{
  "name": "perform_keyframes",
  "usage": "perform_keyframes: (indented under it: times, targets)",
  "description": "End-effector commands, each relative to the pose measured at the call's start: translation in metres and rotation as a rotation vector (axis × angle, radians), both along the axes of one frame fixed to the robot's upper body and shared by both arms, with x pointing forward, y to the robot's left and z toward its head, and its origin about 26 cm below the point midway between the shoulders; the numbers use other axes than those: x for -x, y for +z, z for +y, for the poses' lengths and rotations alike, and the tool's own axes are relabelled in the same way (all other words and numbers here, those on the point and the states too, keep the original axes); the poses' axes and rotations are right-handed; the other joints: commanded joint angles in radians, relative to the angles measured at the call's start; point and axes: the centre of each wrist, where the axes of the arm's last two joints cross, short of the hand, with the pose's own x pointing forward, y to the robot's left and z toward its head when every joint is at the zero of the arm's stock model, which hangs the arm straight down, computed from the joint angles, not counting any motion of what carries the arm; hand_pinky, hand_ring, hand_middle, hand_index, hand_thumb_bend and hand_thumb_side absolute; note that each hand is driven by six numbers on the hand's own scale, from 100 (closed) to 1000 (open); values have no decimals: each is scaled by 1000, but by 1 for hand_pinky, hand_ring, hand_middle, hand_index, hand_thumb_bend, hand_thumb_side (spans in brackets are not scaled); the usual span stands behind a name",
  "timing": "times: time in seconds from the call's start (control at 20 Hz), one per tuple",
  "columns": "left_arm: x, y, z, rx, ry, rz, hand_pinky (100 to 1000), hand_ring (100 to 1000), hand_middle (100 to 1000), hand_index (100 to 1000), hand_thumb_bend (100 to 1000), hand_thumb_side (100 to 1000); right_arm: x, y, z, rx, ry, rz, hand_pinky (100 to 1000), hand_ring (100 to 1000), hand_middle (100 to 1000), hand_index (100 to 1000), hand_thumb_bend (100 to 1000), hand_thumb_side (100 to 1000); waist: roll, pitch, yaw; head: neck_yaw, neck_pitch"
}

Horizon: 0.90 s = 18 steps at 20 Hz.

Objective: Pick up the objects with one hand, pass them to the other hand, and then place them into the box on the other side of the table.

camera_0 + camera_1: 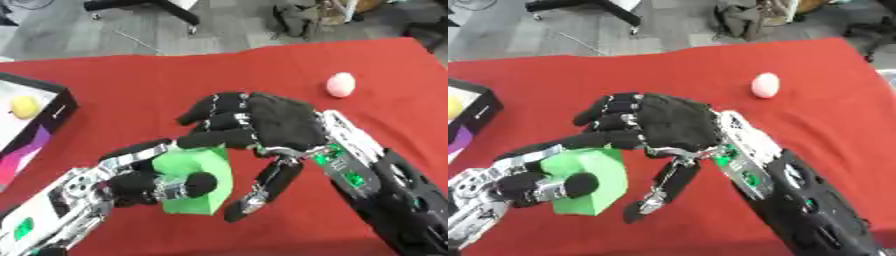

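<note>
**Green block held in the left hand over the red table**

The green block [197,182] was gripped by the left hand [144,182], its fingers and thumb curled round it. The right hand [262,125] was laid against the block's top, fingers stretched out above it. A pink egg-shaped object [340,84] lay well apart. A yellow object [24,106] sat in the box [61,102] at the table's [157,80] left edge.

Matt red cloth on table [262,75]; smooth matt green block [197,180]; black fabric glove over right hand [271,125]; bare silver metal on left hand [131,182]; smooth pink ball [340,84].
</note>
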Motion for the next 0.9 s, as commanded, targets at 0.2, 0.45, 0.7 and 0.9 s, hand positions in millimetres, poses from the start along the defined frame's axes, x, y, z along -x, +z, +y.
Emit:
perform_keyframes:
  times: [0.2, 0.45, 0.7, 0.9]
  targets:
    - [-7, -6, 15, -42, 113, 1, 819, 430, 255, 362, 235, 380, -1, 0, -5, -76, -96, -2, 762, 805, 860, 1000, 671, 436, 0, -10, 0, 2, -2]
    - [-20, -33, 32, -78, 267, 28, 814, 430, 254, 362, 239, 370, 1, -6, -9, -198, -157, 7, 758, 789, 838, 986, 649, 407, -1, -11, -3, 9, -2]
    - [-33, -37, 65, -128, 510, -28, 810, 434, 251, 360, 247, 357, 0, -10, -16, -291, -194, 9, 764, 775, 818, 980, 577, 371, 0, -13, -6, 39, -2]
    - [-50, -28, 122, -248, 987, -110, 801, 438, 243, 351, 229, 314, -1, -12, -26, -327, -239, 7, 770, 772, 805, 977, 539, 366, 5, -18, -13, 153, -36]
